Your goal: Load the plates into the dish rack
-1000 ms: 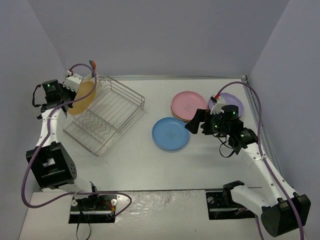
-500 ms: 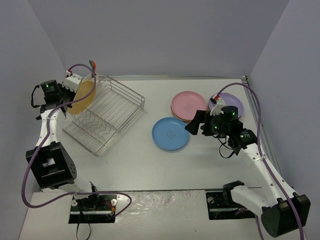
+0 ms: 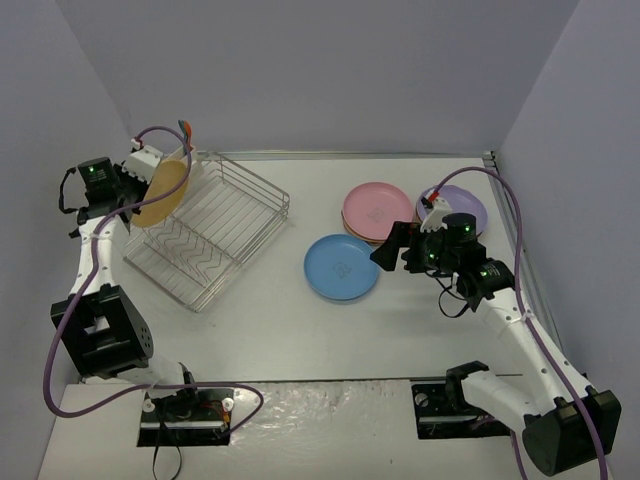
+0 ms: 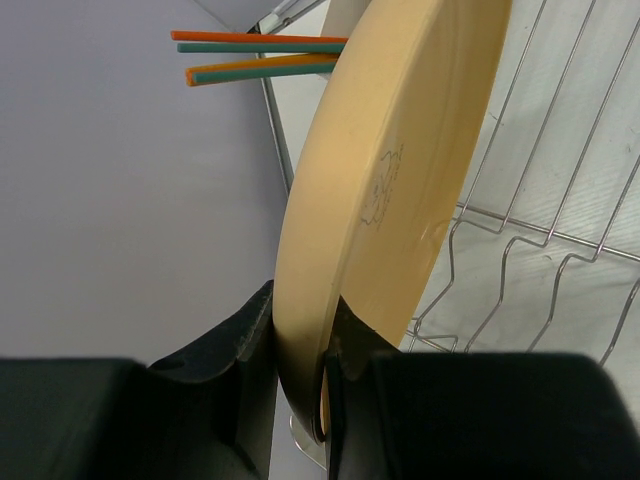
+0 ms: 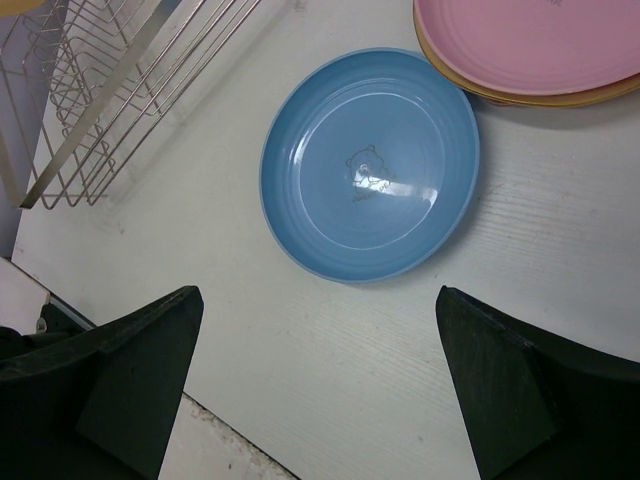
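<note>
My left gripper [image 3: 137,197] is shut on the rim of a yellow plate [image 3: 165,193], held on edge over the left end of the silver wire dish rack [image 3: 215,232]. In the left wrist view the yellow plate [image 4: 390,170] stands between the black fingers [image 4: 225,360] with rack wires [image 4: 540,230] behind. My right gripper [image 3: 392,246] is open and empty, hovering just right of the blue plate [image 3: 341,267], which lies flat on the table. The blue plate [image 5: 370,165] fills the right wrist view's middle. A pink plate [image 3: 377,208] lies on a stack, and a purple plate [image 3: 463,208] lies behind the right arm.
Orange and teal sticks [image 4: 265,55] poke out at the rack's far left corner, near the white caddy [image 3: 148,160]. The pink stack [image 5: 530,45] rests on a yellow-edged plate. Purple walls close in at the left, back and right. The table's near edge [image 5: 150,400] shows in the right wrist view.
The left gripper with the yellow plate has shifted slightly left and up at the rack's left end. The right arm has barely moved.
</note>
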Tool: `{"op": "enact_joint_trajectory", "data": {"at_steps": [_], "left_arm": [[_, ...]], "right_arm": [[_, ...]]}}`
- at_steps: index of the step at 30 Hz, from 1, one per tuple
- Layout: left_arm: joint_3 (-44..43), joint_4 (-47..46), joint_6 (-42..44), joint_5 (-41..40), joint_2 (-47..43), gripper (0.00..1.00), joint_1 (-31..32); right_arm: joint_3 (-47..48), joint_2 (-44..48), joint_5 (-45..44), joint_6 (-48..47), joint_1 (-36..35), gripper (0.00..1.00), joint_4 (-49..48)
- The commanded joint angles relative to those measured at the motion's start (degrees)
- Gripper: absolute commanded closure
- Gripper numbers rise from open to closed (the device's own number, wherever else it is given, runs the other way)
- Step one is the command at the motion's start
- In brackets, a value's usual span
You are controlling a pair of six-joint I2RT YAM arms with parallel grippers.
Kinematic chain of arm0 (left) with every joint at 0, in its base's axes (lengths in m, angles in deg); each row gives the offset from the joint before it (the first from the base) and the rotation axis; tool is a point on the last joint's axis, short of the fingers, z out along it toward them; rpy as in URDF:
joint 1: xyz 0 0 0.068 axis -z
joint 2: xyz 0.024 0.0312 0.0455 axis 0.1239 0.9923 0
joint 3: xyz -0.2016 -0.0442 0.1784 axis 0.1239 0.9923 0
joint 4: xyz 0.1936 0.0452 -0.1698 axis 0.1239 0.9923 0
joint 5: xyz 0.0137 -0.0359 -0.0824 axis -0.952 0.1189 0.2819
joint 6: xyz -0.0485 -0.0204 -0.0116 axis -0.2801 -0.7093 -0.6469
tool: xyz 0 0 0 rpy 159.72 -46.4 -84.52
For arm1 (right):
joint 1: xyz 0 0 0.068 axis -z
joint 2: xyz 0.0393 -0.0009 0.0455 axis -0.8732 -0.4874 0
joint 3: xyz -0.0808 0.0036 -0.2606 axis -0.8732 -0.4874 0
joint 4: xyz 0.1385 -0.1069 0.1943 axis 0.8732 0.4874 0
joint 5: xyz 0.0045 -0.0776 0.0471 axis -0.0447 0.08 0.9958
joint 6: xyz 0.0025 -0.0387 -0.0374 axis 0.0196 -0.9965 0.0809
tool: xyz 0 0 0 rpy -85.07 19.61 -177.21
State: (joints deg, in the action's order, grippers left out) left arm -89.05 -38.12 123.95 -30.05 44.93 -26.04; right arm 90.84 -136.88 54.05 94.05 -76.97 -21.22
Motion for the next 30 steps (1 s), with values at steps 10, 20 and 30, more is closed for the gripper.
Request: {"op": "enact_joint_trajectory", "data": {"at_steps": [10,20,30], "left_arm": [[6.0,-6.0,2.86,-5.02,-3.11,0.93,-0.71],[7.15,-9.02,-1.4,-7.52,-3.67,0.4,-1.03],[2.92,-4.28,-13.98,-13.31,-9.04,0.03,-0.58]], "right_arm": [[-0.68,1.15,1.14,-0.95,-0.21,0.0,-2.84],[-0.47,0.26,-0.3,-0.54,-0.25,0.0,-2.79],[0.19,-7.04,-10.73,6.12,-0.31,0.01,-0.92]]}}
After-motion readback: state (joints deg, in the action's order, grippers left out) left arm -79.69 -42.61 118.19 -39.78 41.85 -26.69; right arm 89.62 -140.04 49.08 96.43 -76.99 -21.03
